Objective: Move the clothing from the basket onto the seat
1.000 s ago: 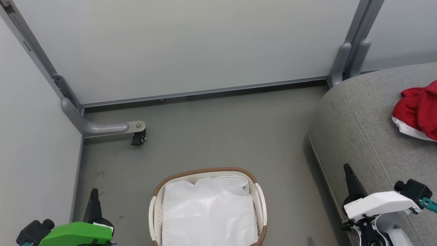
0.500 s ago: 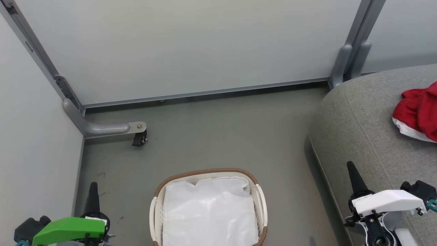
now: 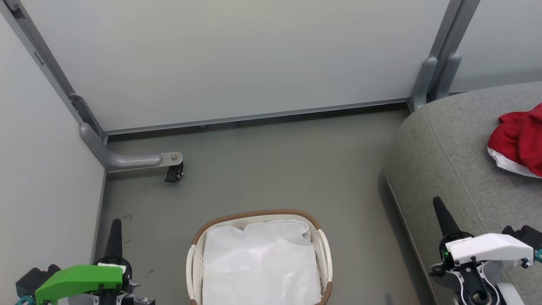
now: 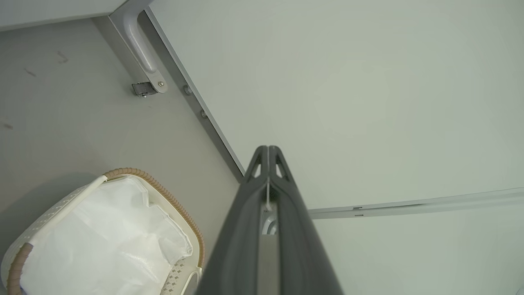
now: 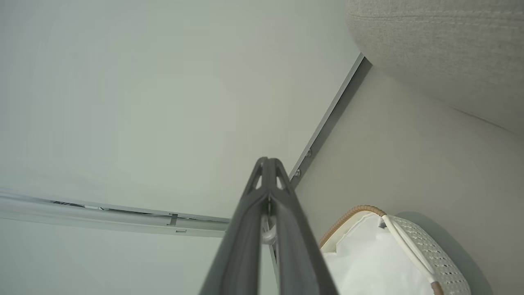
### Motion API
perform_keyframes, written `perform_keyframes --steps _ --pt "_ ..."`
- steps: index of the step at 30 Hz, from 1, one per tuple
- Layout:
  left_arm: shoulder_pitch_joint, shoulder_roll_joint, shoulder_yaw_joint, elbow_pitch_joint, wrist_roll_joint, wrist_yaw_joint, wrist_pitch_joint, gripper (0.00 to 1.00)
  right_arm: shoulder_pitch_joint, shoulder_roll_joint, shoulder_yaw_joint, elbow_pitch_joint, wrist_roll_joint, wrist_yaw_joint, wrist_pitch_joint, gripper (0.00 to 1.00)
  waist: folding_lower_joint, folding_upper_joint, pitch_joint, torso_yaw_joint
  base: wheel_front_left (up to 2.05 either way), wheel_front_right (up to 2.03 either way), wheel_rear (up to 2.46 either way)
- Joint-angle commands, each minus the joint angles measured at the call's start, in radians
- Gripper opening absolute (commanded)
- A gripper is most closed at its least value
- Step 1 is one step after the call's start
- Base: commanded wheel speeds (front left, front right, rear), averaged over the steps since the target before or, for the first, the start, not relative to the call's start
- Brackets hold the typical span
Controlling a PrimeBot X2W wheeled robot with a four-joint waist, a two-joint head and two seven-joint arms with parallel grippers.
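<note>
While left claw [image 3: 115, 223] and right claw [image 3: 438, 206] hung closed, empty, soft red clothing [image 3: 518, 137] lay farther right on the fabric seat [image 3: 449, 152].

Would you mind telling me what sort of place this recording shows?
Probably a staged home corner in a lab: pale partition panels on a castor foot, a grey seat with red clothing, and a laundry basket.

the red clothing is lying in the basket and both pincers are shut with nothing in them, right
Not quite. The clothing lies on the seat, not in the basket, where the head view shows a white lining and no red. The rest stands: the left pincer and the right pincer are shut with nothing in them.
</note>
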Motion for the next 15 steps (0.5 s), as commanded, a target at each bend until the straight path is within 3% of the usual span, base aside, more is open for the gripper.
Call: perform_keyframes --steps 1,15 --pt "-0.025 0.008 0.005 -0.012 -0.021 -0.002 0.005 0.00 0.002 -0.006 -0.005 -0.013 0.025 -0.001 0.006 0.00 0.0000 0.0000 -0.001 0.000 0.00 0.00 0.00" --pt "-0.037 0.008 0.011 -0.025 -0.130 -0.003 0.036 0.00 0.004 -0.007 -0.020 -0.029 0.145 -0.001 0.037 0.00 0.0000 0.0000 -0.006 0.004 0.00 0.00 0.00"
